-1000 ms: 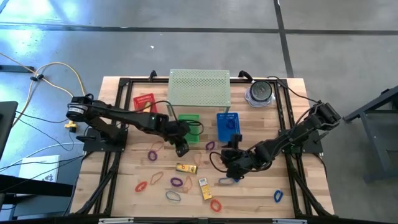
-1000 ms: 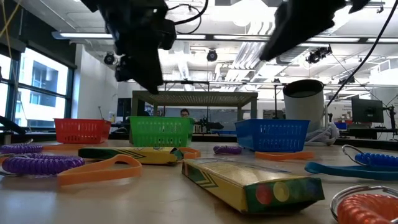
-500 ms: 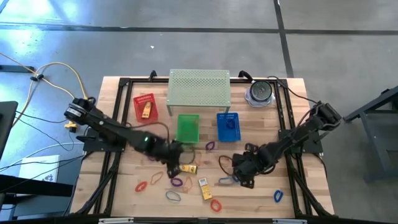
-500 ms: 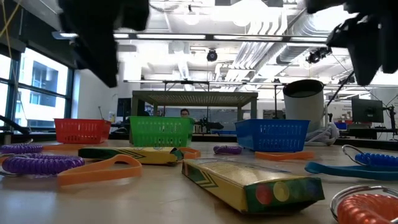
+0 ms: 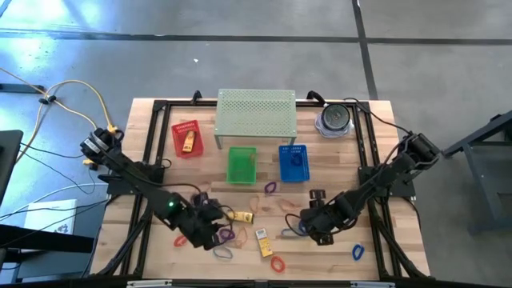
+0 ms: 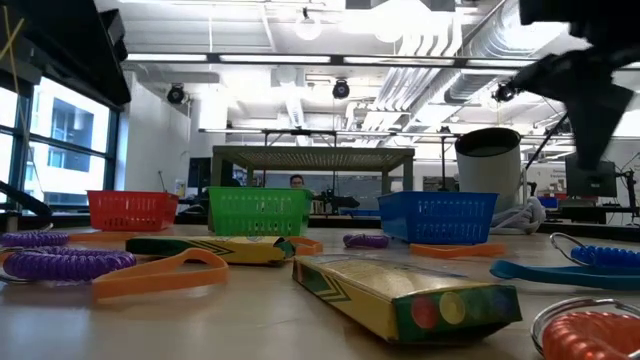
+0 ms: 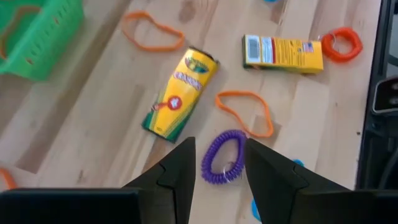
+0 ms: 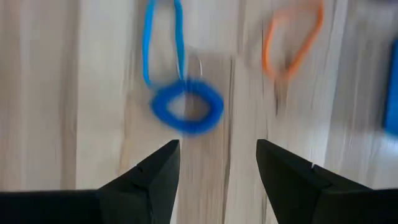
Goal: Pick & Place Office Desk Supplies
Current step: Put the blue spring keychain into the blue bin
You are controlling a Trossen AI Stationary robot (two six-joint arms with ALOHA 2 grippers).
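**Two reaches over a scattered desk**

Bare wooden table [image 5: 160,120] under workshop lights, strewn with loops and packets in front of a red basket [image 5: 186,138], a green basket [image 5: 242,165] and a blue basket [image 5: 293,162], with a perforated shelf [image 5: 257,114] behind.

Left gripper [image 7: 216,163] well above the near-left part of the table, fingers parted with nothing between them, lined up above a purple coil loop [image 7: 222,157]. Close beside it: an orange loop [image 7: 245,112] and a yellow packet [image 7: 180,93], with a second packet [image 7: 283,53] farther off.

Right gripper [image 8: 217,167] hanging over the near-right area, fingers spread wide and empty, aimed at a blue coil loop [image 8: 186,107] trailing a thin blue strap [image 8: 161,37].

Best handled, probably, by descending straight so one finger lands inside each coil and one outside, then pinching the rim. Worth keeping clear of the orange loop on the left and of the strap on the right, to avoid dragging a neighbour along.
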